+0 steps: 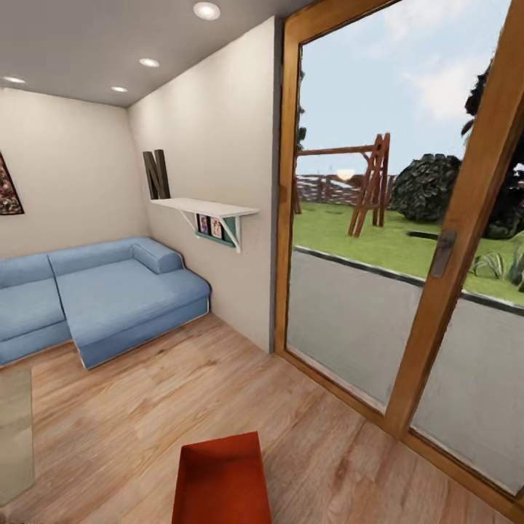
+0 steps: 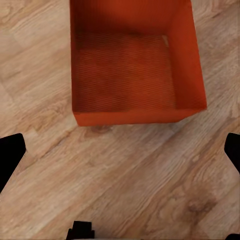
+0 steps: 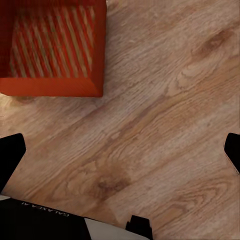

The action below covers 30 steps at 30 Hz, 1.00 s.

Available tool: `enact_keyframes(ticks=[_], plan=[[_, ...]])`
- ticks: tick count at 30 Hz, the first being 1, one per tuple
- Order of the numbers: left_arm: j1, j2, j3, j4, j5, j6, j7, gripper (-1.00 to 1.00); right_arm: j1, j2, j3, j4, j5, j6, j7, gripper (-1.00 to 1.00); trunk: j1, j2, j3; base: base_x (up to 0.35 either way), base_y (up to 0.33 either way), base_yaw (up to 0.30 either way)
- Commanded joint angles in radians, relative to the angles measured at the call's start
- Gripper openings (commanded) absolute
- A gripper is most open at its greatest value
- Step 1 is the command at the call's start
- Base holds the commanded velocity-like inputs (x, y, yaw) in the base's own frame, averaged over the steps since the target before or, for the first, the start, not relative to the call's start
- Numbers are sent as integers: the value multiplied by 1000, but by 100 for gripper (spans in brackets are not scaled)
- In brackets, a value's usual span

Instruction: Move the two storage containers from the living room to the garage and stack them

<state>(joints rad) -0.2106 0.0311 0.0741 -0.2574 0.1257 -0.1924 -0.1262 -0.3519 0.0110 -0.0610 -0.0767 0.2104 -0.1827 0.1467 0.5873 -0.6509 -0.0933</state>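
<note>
An orange-red, thin-walled, open-topped storage bin (image 1: 222, 480) sits on the light wood plank floor (image 1: 131, 429) at six o'clock, blue sectional sofa (image 1: 94, 295) at ten. Both grippers' fingers (image 2: 10, 155) (image 3: 10, 155) are spread wide, empty. Judging by this, nothing has reached the garage; both carries and the stacking remain.

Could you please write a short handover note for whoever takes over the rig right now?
Left hand: open, empty, above the wood floor just short of an orange bin.
Right hand: open, empty, with a bin off to one side.
The head view shows one bin on the living room floor, near the blue sofa and glass door.
Done: nothing lifted.
Left: carry both bins to the garage and stack them.
</note>
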Motion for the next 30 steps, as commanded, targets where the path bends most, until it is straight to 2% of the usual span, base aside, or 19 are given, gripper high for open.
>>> enact_keyframes(ticks=[1, 9, 26, 30], plan=[[-1, 0, 7, 1, 8, -1, -10, 100, -1, 0, -7, 1, 7, -3, 3, 100, 1, -1, -2, 323, 0, 249], [-1, 0, 8, 1, 8, -1, -10, 100, 0, 0, -7, 0, 7, -3, 2, 100, 1, -1, -2, 281, 0, 249], [-1, 0, 9, 1, 9, -1, -10, 100, -1, 0, -7, 0, 7, -3, 3, 100, 1, -1, -2, 11, 0, 249], [-1, 0, 9, 1, 9, -1, -10, 100, 0, 0, -7, 0, 7, -3, 3, 100, 1, -1, -2, 6, 5, 128]])
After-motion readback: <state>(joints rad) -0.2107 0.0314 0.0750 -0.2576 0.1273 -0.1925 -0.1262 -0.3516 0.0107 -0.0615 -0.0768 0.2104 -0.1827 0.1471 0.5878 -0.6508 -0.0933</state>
